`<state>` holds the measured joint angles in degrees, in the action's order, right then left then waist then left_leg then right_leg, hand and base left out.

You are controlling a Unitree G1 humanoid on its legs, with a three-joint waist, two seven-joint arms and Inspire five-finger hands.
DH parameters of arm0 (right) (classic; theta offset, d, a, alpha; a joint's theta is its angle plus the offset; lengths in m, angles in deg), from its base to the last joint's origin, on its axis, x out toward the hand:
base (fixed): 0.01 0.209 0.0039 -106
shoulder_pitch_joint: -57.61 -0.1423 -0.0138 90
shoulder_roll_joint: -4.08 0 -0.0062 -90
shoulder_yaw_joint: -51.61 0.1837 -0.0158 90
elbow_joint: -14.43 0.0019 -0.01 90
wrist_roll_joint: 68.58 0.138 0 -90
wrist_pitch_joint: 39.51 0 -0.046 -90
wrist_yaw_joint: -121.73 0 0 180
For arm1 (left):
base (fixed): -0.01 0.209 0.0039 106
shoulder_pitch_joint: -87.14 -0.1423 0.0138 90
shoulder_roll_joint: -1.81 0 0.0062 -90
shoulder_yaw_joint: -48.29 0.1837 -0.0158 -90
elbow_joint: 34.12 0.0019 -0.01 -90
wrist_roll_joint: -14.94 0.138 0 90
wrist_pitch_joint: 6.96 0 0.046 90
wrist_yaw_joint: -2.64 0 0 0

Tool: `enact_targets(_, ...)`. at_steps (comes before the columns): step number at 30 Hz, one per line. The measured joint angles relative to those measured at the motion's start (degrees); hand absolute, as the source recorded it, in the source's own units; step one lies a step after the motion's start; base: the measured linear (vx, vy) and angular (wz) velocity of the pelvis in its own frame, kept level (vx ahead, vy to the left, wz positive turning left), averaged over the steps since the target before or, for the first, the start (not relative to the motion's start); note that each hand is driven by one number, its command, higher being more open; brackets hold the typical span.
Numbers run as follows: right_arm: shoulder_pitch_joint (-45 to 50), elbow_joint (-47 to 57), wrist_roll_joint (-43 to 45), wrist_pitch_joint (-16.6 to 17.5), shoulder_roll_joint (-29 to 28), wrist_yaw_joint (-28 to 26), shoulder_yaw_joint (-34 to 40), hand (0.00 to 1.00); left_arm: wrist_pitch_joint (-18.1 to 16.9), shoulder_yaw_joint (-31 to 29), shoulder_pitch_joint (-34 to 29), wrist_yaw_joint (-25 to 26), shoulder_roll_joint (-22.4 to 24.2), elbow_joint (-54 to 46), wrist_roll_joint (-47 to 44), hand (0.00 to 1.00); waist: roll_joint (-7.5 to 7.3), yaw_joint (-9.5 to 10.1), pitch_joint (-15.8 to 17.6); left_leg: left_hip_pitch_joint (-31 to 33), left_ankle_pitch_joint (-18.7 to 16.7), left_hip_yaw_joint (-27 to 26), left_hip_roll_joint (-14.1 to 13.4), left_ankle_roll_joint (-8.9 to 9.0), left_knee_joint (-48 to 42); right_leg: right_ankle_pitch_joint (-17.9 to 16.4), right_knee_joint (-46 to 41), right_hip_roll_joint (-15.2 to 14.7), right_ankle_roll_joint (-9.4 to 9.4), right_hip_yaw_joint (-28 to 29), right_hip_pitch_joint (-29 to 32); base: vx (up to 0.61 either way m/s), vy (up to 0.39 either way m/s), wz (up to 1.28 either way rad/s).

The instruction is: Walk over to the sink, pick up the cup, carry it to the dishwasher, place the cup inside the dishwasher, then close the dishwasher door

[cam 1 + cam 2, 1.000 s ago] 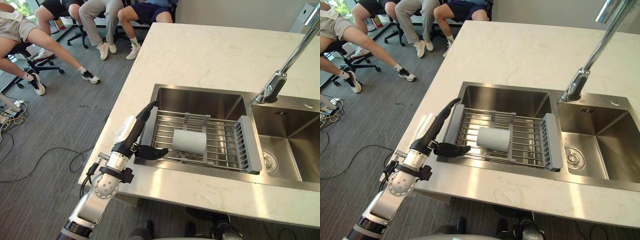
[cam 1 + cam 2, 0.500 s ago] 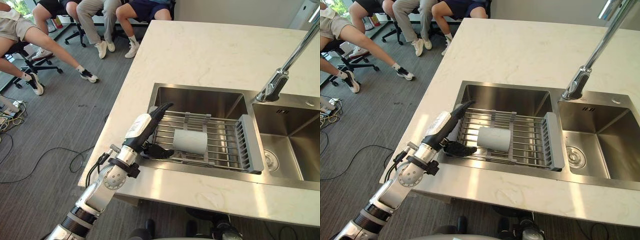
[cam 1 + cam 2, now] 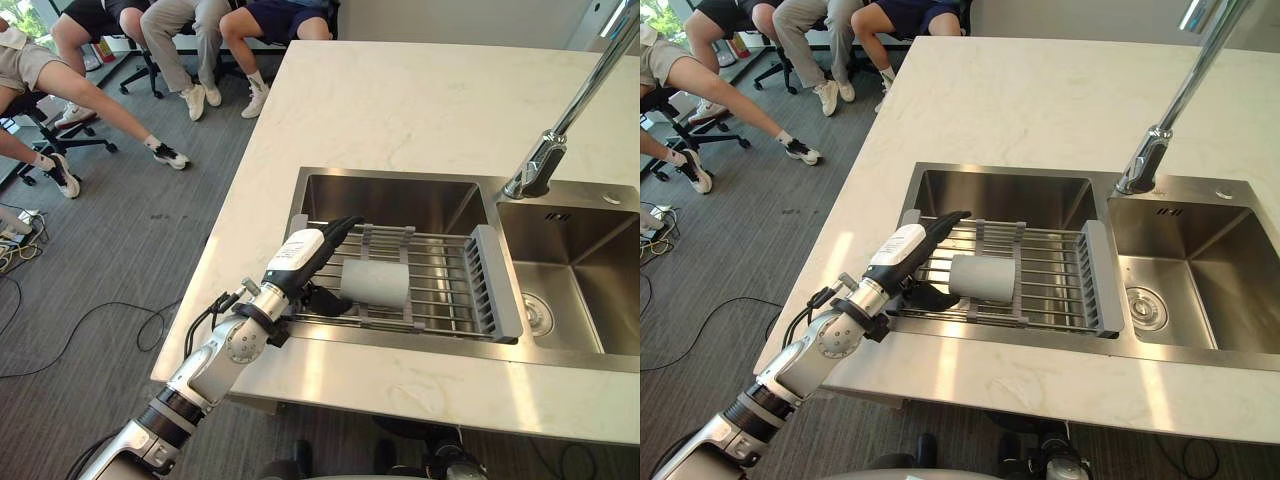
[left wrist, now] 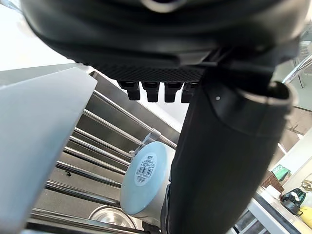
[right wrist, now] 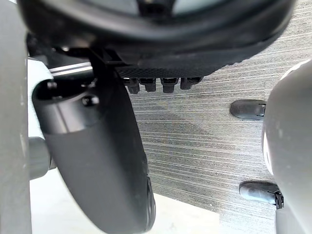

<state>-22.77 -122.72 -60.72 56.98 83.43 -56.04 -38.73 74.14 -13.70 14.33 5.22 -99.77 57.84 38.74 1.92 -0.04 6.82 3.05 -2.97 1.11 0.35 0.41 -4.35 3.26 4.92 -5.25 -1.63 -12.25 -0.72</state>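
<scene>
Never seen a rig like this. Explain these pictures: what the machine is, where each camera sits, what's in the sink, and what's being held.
This is a two-legged humanoid robot with two arms, each ending in a dark hand. The two wide pictures come from twin cameras in its head, looking down on a pale countertop with a steel sink and a faucet. A wire rack spans the left basin, and a pale cup lies on its side on it. The left hand reaches over the rack beside the cup, fingers straight, grasping nothing yet. The close-ups come from cameras on the wrists: the left one shows the cup's labelled end, the right one the right hand above grey floor. People sit in the background.
</scene>
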Motion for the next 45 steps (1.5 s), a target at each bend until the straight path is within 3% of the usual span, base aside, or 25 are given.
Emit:
enact_targets(18, -0.34, 0.78, 0.43, 0.00, 0.38, -0.29, 0.09, 1.00, 0.93, 5.16, 6.71, -1.56, 1.26, 7.15, 4.43, 1.00, 0.59, -2.34, 1.25, -0.05, 0.14, -0.09, 0.10, -0.08, 0.58, 0.07, 0.03, -0.17, -0.12, 0.00, 0.25, 0.00, 0.000, 0.00)
enact_targets(19, -0.39, 0.78, 0.81, 0.00, 0.41, -0.33, 0.09, 1.00, 0.97, 5.13, 7.01, -1.88, 1.33, 7.14, 4.44, 0.00, 0.62, -2.37, 1.46, -0.04, 0.16, -0.11, 0.10, -0.10, 0.58, 0.08, 0.03, -0.17, -0.14, 0.02, 0.25, 0.00, 0.000, 0.00)
enact_targets(38, -0.62, 0.63, 2.05, -0.10, 0.64, -0.85, 0.09, 1.00, 1.09, 6.25, 9.19, -3.09, 1.62, 8.78, 6.30, 0.00, 0.67, -3.50, 1.90, -0.96, 0.78, -0.21, 0.29, -0.29, 2.10, 0.24, 0.16, -0.44, -0.42, 0.02, 0.01, 0.00, 0.000, 0.00)
enact_targets(45, -0.62, 0.55, 2.05, -0.19, 0.61, -0.94, 0.08, 1.00, 1.23, 4.67, 7.54, -2.83, 1.63, 7.58, 2.44, 0.00, 0.55, -3.80, 1.99, -1.14, 0.79, -0.26, 0.24, -0.30, 2.26, 0.28, 0.03, -0.42, -0.50, 0.06, -0.25, 0.00, 0.000, 0.00)
